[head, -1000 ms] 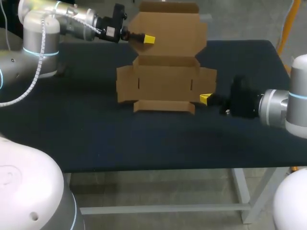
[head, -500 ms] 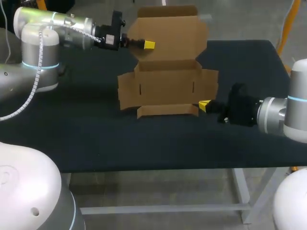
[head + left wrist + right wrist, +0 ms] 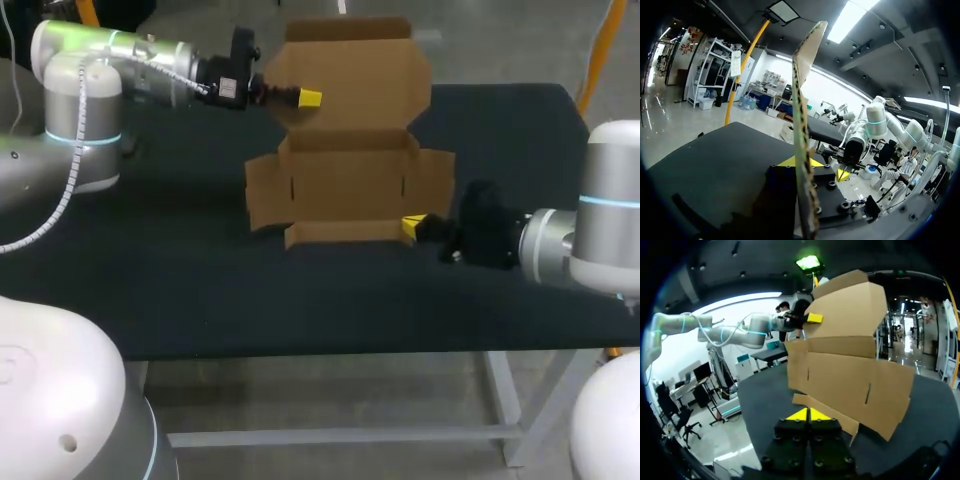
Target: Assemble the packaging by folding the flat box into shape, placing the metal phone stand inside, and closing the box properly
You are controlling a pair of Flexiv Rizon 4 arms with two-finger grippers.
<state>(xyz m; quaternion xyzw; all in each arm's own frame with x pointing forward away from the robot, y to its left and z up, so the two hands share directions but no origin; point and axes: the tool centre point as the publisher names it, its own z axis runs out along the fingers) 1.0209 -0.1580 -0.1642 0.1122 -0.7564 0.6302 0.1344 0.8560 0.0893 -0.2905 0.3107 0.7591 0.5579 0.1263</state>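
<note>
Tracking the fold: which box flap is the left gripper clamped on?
The large rear lid flap, pinched at its left edge by the left gripper. The two side flaps and narrow front flap are free of it.

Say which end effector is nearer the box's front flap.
Right. The right end effector sits by the front flap, at its right end; the left end effector is up at the raised lid.
</note>
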